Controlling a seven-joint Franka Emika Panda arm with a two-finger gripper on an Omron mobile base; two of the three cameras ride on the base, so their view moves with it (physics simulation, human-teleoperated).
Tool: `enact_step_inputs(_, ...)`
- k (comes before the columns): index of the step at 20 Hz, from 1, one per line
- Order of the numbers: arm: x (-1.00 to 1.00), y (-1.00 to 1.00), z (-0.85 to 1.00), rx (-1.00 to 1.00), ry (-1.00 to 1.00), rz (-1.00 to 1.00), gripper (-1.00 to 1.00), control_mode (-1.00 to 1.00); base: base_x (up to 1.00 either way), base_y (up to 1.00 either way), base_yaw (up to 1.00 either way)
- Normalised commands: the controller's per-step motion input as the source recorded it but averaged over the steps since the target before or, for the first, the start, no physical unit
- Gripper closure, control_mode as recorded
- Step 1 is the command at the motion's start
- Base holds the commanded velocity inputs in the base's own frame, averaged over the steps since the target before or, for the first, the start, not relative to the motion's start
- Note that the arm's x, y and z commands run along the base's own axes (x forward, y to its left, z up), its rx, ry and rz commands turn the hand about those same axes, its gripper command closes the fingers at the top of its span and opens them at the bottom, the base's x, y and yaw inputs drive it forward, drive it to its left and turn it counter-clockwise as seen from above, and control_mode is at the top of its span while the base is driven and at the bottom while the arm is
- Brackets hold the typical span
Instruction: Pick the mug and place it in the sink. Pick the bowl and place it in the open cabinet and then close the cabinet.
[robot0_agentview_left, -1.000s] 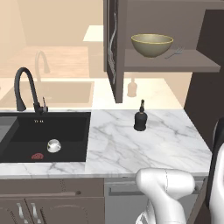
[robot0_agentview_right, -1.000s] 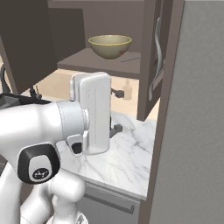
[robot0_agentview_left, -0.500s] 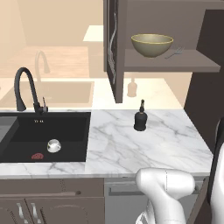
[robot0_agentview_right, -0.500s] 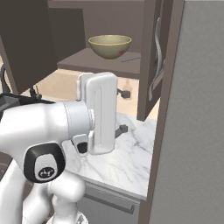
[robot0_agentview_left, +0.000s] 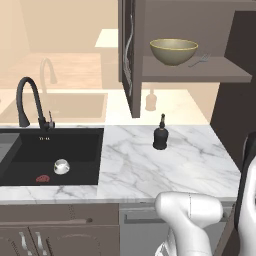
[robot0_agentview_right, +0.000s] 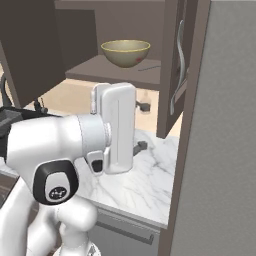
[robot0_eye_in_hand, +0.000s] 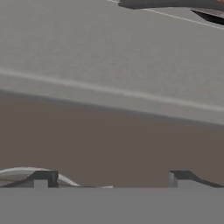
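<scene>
The mug (robot0_agentview_left: 61, 166) sits in the black sink (robot0_agentview_left: 75, 150) near the small red object, and the bowl (robot0_agentview_left: 173, 51) rests on the shelf of the open cabinet (robot0_agentview_left: 200, 70), beside a small fork (robot0_agentview_left: 199, 60), so both placing steps look done as far as the pictures show. What is left, by my reading, is shutting the cabinet: one door (robot0_agentview_left: 128, 55) stands swung out edge-on in the left base view, and the other door (robot0_agentview_right: 176, 65) with its long curved silver handle (robot0_agentview_right: 181, 67) hangs open just right of the bowl in the right base view. In the hand view the gripper (robot0_eye_in_hand: 111, 176) faces a flat brown and grey panel at close range, most likely a door face, though I cannot say which one; its two dark fingertips (robot0_eye_in_hand: 43, 177) stand well apart with nothing between them, so the jaws are spread and empty. A black soap dispenser (robot0_agentview_left: 160, 133) stands on the marble counter (robot0_agentview_left: 165, 165). Compared with a second ago, the bowl, mug and doors lie just as they did, while the arm's white forearm has swung a little to the right in the right base view, toward the open door
</scene>
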Motion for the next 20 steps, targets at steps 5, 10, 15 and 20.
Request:
enact_step_inputs(5,0.14,-0.13,-0.02,0.00,0.00,0.00,-1.00,-1.00,0.00,0.00,0.00)
enact_step_inputs(10,0.01,-0.31,0.00,0.00,0.00,0.00,-1.00,-1.00,0.00,0.00,0.00)
enact_step_inputs(15,0.05,-0.25,-0.01,0.00,0.00,0.00,-1.00,-1.00,0.00,0.00,0.00)
enact_step_inputs(20,0.18,-0.22,-0.05,0.00,0.00,0.00,-1.00,-1.00,0.00,0.00,0.00)
